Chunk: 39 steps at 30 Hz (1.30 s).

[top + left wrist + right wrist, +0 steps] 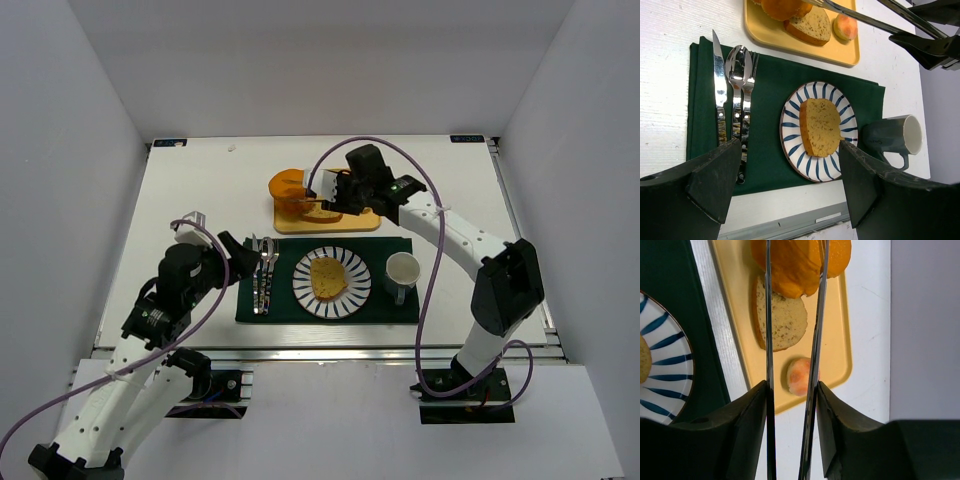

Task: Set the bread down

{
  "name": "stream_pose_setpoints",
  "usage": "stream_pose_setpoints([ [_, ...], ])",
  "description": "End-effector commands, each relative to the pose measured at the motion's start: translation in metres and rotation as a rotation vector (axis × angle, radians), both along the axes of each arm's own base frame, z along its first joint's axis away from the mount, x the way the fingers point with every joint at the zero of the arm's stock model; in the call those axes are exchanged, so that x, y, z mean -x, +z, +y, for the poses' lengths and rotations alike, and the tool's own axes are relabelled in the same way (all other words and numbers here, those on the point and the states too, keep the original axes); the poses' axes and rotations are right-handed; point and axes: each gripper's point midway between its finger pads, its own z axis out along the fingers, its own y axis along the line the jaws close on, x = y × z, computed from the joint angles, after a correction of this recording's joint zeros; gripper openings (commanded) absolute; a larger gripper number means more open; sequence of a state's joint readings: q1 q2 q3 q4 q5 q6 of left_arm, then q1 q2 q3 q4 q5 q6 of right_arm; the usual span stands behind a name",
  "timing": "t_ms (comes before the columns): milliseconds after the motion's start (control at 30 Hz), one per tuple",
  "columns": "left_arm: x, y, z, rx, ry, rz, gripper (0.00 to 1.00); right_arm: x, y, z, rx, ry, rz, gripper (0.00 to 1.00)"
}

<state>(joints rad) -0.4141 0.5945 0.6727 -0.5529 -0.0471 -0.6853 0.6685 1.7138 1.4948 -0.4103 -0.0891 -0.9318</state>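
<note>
the right gripper (791, 390) is clamped on a pair of metal tongs (768, 315), one black finger pressed against the outside of each blade. the blades run close together out over a yellow tray (840, 340), above a greyish-brown slice (782, 320) and a small peach-coloured round piece (800, 376), and reach an orange loaf (795, 265); their tips are out of view. the left gripper (790, 147) hangs with its jaws wide apart and nothing between them, above the left edge of a dark green placemat (770, 85). the bread (821, 126) lies flat in the middle of a blue-striped plate (790, 125) on that mat, apart from both grippers. left of the plate a knife (719, 85), spoon (737, 65) and fork (751, 75) lie side by side. a grey mug (892, 137) stands just beside the plate on its right.
</note>
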Motion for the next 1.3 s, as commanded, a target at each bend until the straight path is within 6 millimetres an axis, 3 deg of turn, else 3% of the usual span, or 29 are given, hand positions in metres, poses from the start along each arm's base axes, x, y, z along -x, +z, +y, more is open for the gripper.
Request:
stream_pose_setpoints([
  [0, -0.006, 0.001, -0.001, 0.005, 0.005, -0.011, 0.88, -0.016, 0.015, 0.008, 0.005, 0.005, -0.09, 0.47],
  [133, -0.007, 0.002, -0.002, -0.003, 0.004, -0.01, 0.88, -0.023, 0.006, 0.01, 0.041, -0.001, -0.1, 0.37],
  [267, -0.007, 0.002, 0.0, -0.005, 0.008, -0.011, 0.88, -0.024, 0.0, 0.008, 0.076, 0.011, -0.109, 0.18],
  [433, -0.006, 0.001, 0.001, -0.003, 0.013, -0.014, 0.88, -0.015, 0.022, 0.008, 0.011, 0.007, -0.105, 0.02],
  [667, -0.006, 0.001, 0.001, -0.006, 0.012, -0.015, 0.88, 0.017, 0.091, -0.005, -0.174, -0.026, -0.088, 0.0],
  [733, -0.006, 0.0, 0.001, -0.008, 0.013, -0.014, 0.88, 0.031, 0.086, -0.013, -0.172, -0.013, -0.06, 0.0],
  [767, -0.007, 0.0, 0.001, -0.011, 0.013, -0.015, 0.88, 0.042, 0.097, -0.02, -0.192, -0.009, -0.078, 0.0],
  [800, -0.007, -0.001, 0.001, -0.011, 0.014, -0.012, 0.88, 0.048, 0.095, -0.025, -0.187, -0.008, -0.075, 0.0],
  [833, -0.007, -0.001, 0.001, -0.012, 0.012, -0.012, 0.88, 0.06, 0.079, -0.029, -0.173, 0.015, -0.04, 0.0],
  [867, -0.007, -0.002, 0.001, -0.013, 0.012, -0.009, 0.88, 0.072, 0.087, -0.036, -0.189, 0.027, -0.056, 0.0],
  [933, -0.007, -0.003, 0.0, -0.014, 0.01, -0.006, 0.88, 0.09, 0.07, -0.044, -0.176, 0.042, -0.01, 0.0],
  [967, -0.007, -0.003, 0.0, -0.013, 0.009, -0.007, 0.88, 0.1, 0.076, -0.051, -0.196, 0.043, -0.02, 0.0],
  [1033, -0.007, -0.005, -0.001, -0.01, 0.007, -0.006, 0.88, 0.111, 0.066, -0.06, -0.19, 0.032, -0.007, 0.02],
  [1133, -0.008, -0.009, -0.002, -0.008, 0.0, -0.001, 0.88, 0.111, 0.055, -0.064, -0.171, 0.019, 0.006, 0.09],
  [1267, -0.01, -0.009, -0.005, -0.009, -0.009, 0.004, 0.88, 0.1, 0.055, -0.053, -0.179, 0.038, -0.017, 0.11],
])
